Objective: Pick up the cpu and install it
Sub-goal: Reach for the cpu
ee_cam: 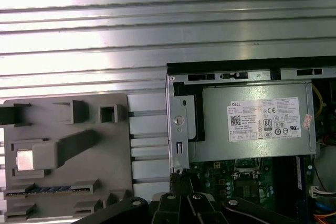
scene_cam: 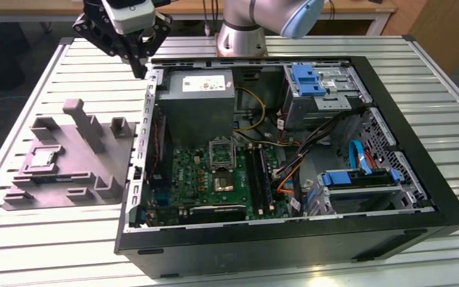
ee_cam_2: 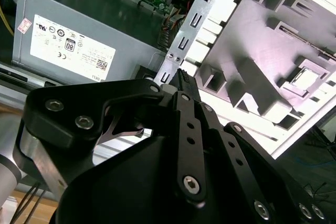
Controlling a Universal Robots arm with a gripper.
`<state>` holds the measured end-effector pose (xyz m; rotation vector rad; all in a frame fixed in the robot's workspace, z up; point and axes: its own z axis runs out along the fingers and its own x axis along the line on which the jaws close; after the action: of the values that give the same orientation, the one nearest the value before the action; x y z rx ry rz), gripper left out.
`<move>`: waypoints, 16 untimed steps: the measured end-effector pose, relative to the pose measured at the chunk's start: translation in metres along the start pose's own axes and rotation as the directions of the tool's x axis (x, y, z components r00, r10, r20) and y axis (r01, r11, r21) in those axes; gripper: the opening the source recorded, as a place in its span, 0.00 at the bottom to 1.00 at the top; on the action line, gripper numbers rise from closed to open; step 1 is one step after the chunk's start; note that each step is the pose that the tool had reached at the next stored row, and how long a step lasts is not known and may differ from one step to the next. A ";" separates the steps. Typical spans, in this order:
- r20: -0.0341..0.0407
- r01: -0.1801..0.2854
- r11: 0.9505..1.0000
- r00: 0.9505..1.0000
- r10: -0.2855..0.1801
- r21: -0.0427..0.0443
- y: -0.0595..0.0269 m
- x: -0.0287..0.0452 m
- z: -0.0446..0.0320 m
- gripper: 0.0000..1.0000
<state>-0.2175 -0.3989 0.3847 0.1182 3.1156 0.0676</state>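
The cpu (scene_cam: 40, 158) lies flat in its recess on the grey holder (scene_cam: 118, 161), outside the case (scene_cam: 293, 239), not yet picked up. The step in hand is the reach. It would go best with the gripper (scene_cam: 139, 70) centred squarely over the chip, taking it level by opposite edges. The arm hangs high over the case's rear corner by the power supply (scene_cam: 201, 95), pointing down, well apart from the holder. Its jaws look pressed together and empty, though the angle is poor.
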 end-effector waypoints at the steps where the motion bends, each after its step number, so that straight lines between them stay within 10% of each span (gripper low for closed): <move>1: 0.000 0.000 1.000 1.000 0.000 0.000 0.0000 0.0006 0.0000 0.11; 16: 0.000 0.000 1.000 1.000 0.000 0.000 -0.0010 0.0127 0.0004 0.11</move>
<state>-0.2302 -0.3989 0.3840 0.1182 3.1157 0.0675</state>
